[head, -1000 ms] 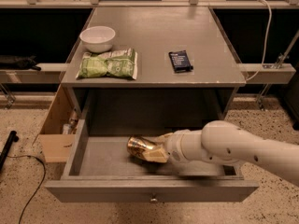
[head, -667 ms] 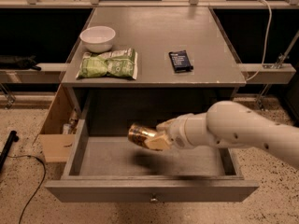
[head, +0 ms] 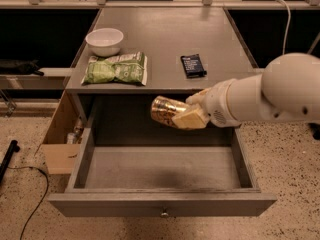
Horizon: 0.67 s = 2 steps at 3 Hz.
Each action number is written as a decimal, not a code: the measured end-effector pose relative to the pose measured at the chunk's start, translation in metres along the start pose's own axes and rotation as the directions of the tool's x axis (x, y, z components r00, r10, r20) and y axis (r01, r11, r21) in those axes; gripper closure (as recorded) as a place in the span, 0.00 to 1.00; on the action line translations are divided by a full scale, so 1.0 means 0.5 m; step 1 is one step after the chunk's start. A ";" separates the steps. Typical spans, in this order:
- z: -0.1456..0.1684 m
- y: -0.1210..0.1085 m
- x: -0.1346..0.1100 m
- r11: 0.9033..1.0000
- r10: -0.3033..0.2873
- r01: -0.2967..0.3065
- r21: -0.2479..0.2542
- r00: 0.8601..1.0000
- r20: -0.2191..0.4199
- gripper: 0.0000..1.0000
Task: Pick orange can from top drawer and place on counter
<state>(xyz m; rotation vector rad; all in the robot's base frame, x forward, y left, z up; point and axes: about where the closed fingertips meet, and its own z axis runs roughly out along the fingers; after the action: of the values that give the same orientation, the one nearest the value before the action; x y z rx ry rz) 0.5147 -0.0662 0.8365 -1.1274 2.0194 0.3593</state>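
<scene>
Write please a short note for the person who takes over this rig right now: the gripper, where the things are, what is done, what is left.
Gripper: shut on the orange can, held on its side in the air.
Position: above the open top drawer, just in front of the counter edge and slightly below it.
Counter holds a white bowl, a green packet and a dark packet.
Done: the can is out of the drawer.
Left: raise the can above the counter and set it down. The bare area behind the packets looks like the safest spot.
</scene>
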 end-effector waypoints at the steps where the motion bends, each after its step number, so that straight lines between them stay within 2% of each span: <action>1: -0.021 -0.006 -0.017 1.000 -0.011 0.011 0.008 1.000 0.005 1.00; 2: -0.018 0.010 -0.010 1.000 -0.025 0.025 -0.004 1.000 -0.006 1.00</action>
<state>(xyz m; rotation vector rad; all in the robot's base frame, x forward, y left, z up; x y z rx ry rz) 0.5077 -0.0659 0.8455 -1.1562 2.0093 0.3481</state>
